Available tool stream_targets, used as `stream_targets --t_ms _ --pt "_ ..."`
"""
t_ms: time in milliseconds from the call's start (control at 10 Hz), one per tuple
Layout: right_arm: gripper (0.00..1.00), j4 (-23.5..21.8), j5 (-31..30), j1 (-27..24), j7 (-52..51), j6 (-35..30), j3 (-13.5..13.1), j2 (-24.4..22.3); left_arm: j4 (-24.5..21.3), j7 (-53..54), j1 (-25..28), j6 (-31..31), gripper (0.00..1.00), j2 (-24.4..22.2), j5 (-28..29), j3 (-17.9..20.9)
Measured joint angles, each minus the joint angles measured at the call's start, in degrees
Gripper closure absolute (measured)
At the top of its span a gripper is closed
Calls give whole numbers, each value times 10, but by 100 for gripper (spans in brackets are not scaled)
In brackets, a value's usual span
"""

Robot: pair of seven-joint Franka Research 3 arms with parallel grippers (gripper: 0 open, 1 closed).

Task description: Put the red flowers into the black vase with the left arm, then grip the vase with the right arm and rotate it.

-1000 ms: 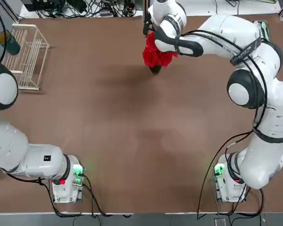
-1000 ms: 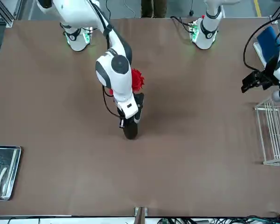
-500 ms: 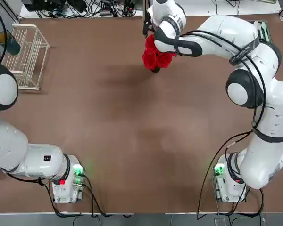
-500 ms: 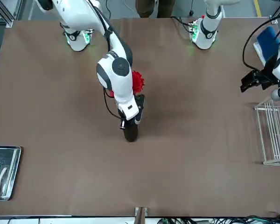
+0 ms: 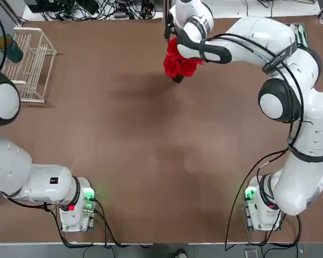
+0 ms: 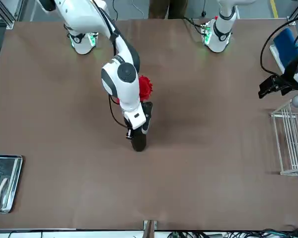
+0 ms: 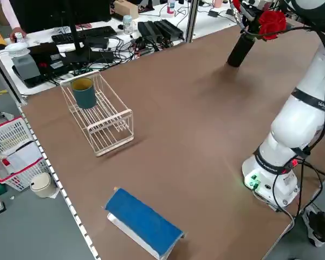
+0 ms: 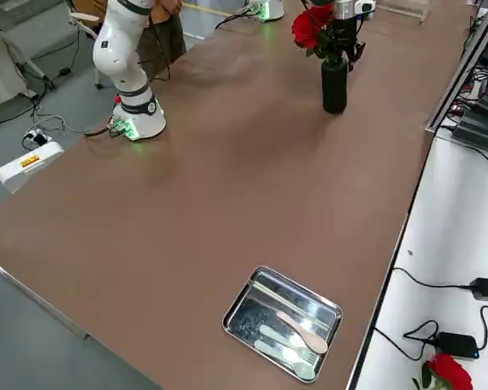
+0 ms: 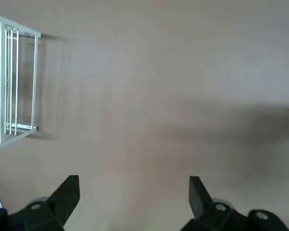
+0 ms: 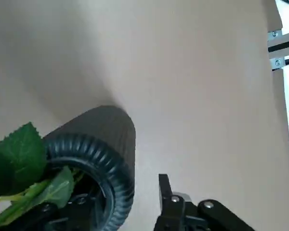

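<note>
I see my right hand straddling the black vase holding red flowers, grip state unclear; left hand wide.

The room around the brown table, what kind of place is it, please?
Probably a robotics lab or test workshop. Two white robot arms are fixed on the brown table, and a side bench carries cables, power strips and electronics. A black vase with red flowers looks like a test prop.

The red flowers are showing green leaves in the black vase with its ridged rim. Around the vase, the table is looking plain brown.
</note>
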Motion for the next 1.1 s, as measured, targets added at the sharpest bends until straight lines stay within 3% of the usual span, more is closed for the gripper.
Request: stream_targets --t_ms 200,1100 --pt "43 3 0 -1 0 0 -1 0 0 0 0 0 0 0 0 0" --pt "32 15 19 -22 0 11 -1 2 0 32 2 2 0 0 0 1"
